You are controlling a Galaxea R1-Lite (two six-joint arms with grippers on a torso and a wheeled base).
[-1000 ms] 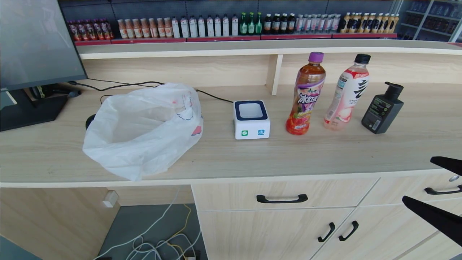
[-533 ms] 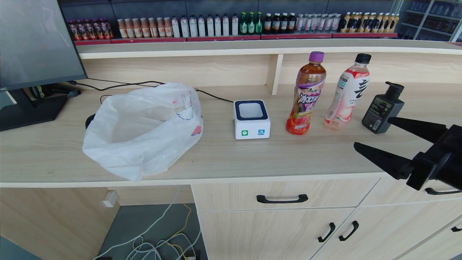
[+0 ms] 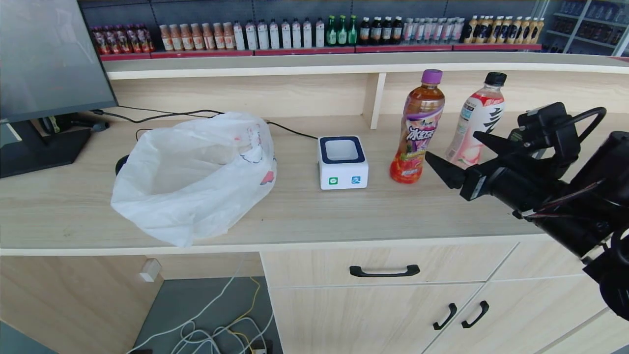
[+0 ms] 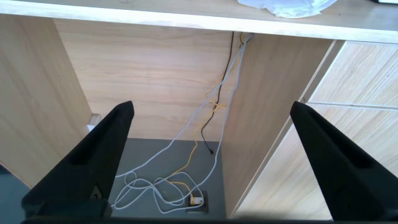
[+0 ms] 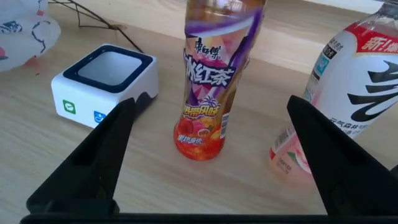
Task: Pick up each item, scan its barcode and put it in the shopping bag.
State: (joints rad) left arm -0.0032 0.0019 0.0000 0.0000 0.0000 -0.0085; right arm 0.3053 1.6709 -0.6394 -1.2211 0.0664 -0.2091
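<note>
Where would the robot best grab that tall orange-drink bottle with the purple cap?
Probably its labelled middle, level from the front. The tall orange plastic bottle with the purple cap stands upright, round and slim; the right gripper, jaws open, faces it, and the pink plastic bottle beside it stands apart.

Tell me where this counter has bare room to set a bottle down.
Bare counter runs along the front edge, before the scanner and tea bottle. Another patch lies between the monitor stand and shopping bag. Crowded at the right: tea bottle, pink bottle and right gripper close together.
</note>
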